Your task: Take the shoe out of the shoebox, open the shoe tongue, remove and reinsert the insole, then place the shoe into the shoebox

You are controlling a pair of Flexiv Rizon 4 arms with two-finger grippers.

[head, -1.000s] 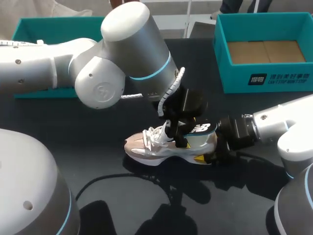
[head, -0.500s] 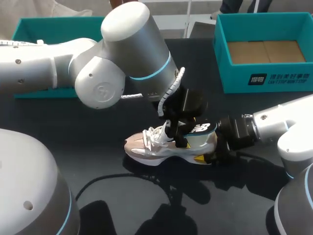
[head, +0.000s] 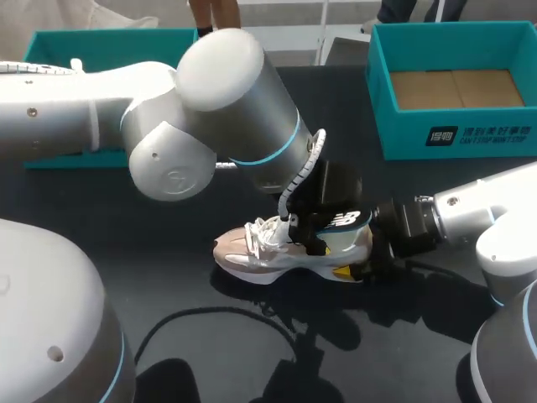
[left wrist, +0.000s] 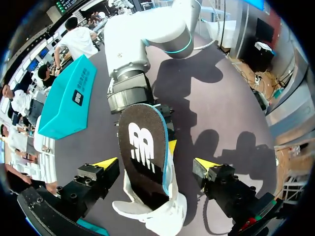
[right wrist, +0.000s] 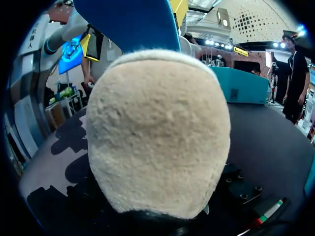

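**A:** Where do we stand with the left end effector (left wrist: 156,163)?

**B:** It hangs over the mouth of the shoe (head: 277,252), spread wide. The insole (left wrist: 142,147) rises between its two yellow tips. We see a gap beside the insole on at least one side, so we call it open and holding nothing.

**A:** And how does the insole lie from there?

**B:** Its long axis runs straight ahead of the left end effector, toward our right arm. The heel end stands proud of the collar and the fore end dips down by the tongue. The shoe itself lies on its sole across the desk (head: 151,252), toe toward our left side. For the insole, the left arm is plainly the nearer one.

**A:** The right end effector (head: 361,264)?

**B:** It sits right at the heel (right wrist: 157,132), which fills its wrist view. We cannot tell whether it grips the heel or merely rests against it.

**A:** What else escapes us?

**B:** How deep the insole's fore end sits inside the shoe, because the upper hides it. We also cannot tell whether the nearer left tip brushes the insole's edge. The shoebox (head: 453,138) stands well apart, at the far right of the desk.

**A:** So we judge that closing squarely across the insole's width is what matters next.
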